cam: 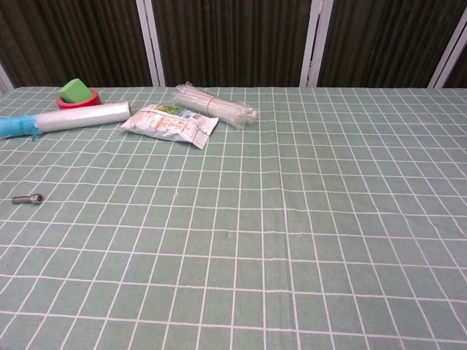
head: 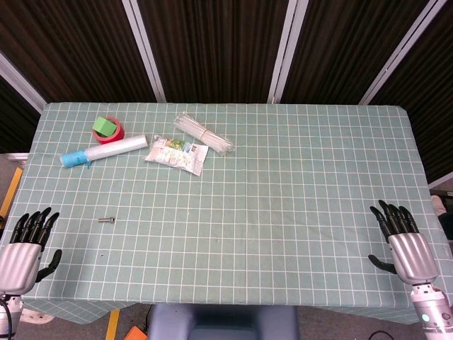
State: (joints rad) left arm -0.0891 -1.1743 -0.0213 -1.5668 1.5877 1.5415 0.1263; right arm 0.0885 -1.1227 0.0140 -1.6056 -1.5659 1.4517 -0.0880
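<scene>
A small metal bolt [head: 107, 221] is lying flat on the worktop [head: 283, 212]; left hand [head: 25, 244] and right hand [head: 405, 244] are resting wide, holding nothing.

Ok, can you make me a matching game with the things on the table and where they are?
Things:
1. green block
2. small metal bolt
3. bundle of clear straws
4. snack packet

Places:
A. alone on the cloth, nearest the left hand
B. on top of the red tape roll
C. between the plastic-wrap roll and the straws
D. farthest back, right of the packet

Pairs: 1-B, 2-A, 3-D, 4-C
</scene>
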